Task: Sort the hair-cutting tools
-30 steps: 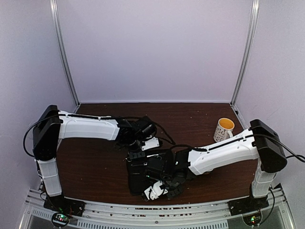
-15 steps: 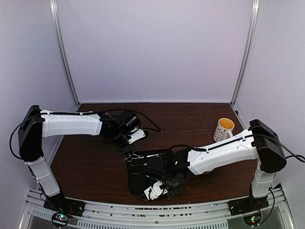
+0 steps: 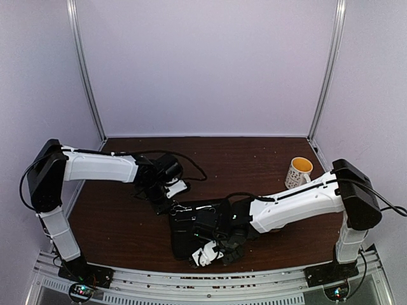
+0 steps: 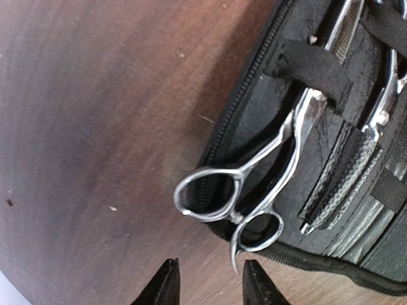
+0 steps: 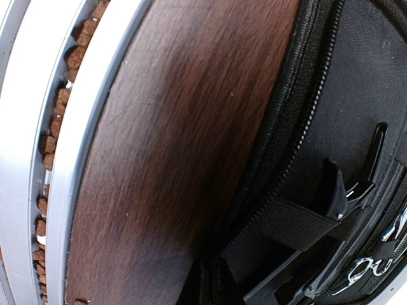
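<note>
**Left gripper** (image 4: 210,289): jaws apart, nothing between them.

**Scissors** (image 4: 297,127): directly ahead of the left fingertips, close to them but apart.
- Long axis runs diagonally away from the gripper, up and to its right.
- Finger rings point back at the fingertips and overhang the zip edge of the case (image 4: 254,136).
- Blades point away, tucked under an elastic strap (image 4: 308,63).
- Material is polished silver metal, with two smooth oval loops and a small hooked finger rest.

**Second scissors** (image 4: 385,95): farther right, roughly parallel to the first pair.

**Black elastic loop** (image 4: 337,184): slim with a woven texture, around the blades of the second pair.

**Case:** black fabric with a toothed zip, lying on the dark wood-grain table (image 4: 95,127).

**Right gripper** (image 5: 206,286): fingers closed at the case's near edge. Whether they pinch the fabric cannot be determined.
</note>
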Robot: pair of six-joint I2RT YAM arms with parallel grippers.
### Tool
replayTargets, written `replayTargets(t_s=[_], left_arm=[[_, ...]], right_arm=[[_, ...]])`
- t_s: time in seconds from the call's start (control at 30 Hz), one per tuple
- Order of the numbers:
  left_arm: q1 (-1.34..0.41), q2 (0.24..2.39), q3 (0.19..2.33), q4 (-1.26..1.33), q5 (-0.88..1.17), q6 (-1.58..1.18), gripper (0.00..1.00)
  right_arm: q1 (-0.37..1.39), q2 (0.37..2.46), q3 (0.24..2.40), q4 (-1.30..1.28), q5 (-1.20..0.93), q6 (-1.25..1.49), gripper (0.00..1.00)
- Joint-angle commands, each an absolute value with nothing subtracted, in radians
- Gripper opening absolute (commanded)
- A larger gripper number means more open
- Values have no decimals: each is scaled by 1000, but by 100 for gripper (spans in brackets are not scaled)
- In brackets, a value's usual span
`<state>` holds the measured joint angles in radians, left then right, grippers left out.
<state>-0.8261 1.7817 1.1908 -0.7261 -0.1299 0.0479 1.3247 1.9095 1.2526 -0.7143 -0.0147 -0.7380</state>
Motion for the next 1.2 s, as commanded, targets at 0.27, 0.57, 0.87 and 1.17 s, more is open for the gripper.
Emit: replayTargets(t_s=[0.27,0.57,0.87,1.17], left_arm=[[-813,1851,1186,-714,-89,6,15],[-803,1769,1119,-720,-141,-100,0],[-802,1696,1056,-659,-136,-318,0],[-848,1720,1083,-597,-160,-288,0]], right_arm=[[1335,2020,1216,-695,-51,-752,0],[1335,2025,1216,-695,-48,-752,0],[1336,2041,1232,-702,-48,-750,0],[1336,2045,1236,-701,-48,-747,0]])
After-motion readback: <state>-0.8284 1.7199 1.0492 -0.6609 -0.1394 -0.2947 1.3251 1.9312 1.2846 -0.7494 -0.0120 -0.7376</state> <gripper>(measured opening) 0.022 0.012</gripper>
